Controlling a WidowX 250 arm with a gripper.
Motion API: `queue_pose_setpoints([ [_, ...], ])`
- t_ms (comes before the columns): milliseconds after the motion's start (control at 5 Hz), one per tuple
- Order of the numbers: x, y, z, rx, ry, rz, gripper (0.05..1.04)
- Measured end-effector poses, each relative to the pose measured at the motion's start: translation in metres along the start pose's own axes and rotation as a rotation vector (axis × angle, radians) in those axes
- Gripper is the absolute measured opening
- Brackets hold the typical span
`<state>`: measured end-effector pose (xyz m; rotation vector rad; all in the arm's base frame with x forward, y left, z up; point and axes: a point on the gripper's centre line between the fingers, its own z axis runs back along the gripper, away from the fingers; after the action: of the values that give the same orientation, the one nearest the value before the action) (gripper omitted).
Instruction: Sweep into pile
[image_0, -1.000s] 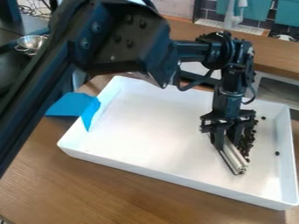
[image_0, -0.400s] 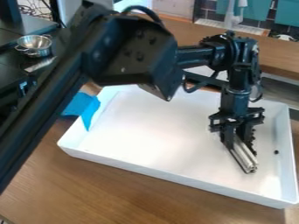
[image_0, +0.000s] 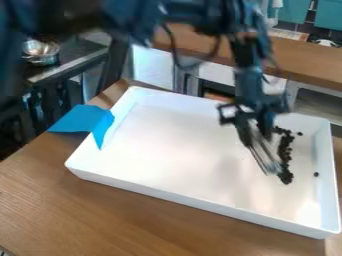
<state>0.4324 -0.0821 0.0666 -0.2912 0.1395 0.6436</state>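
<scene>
While the dark bits (image_0: 286, 152) lie in a ragged strip near the right edge of the white tray (image_0: 187, 199), a stray bit (image_0: 316, 174) sits nearer that edge. Just left of the strip, our gripper (image_0: 256, 140) is clamped on a metal bar (image_0: 269, 161). We'd best keep the bar low, its long side to the bits, sweeping slowly from the strip's ends inward.
</scene>
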Motion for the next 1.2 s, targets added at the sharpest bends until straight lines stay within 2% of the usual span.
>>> queue_pose_setpoints([
  [200,0.008,0.03,0.037,-0.047,0.025,-0.088,0.368],
  [400,0.024,0.066,0.055,-0.014,0.021,-0.259,0.368],
  [600,0.044,0.096,0.055,0.008,-0.022,-0.351,0.368],
  [800,0.074,0.125,0.048,0.031,-0.08,-0.365,0.368],
  [1000,0.094,0.14,0.027,0.061,-0.107,-0.365,0.368],
  [1200,0.104,0.148,0.011,0.101,-0.106,-0.355,0.368],
])
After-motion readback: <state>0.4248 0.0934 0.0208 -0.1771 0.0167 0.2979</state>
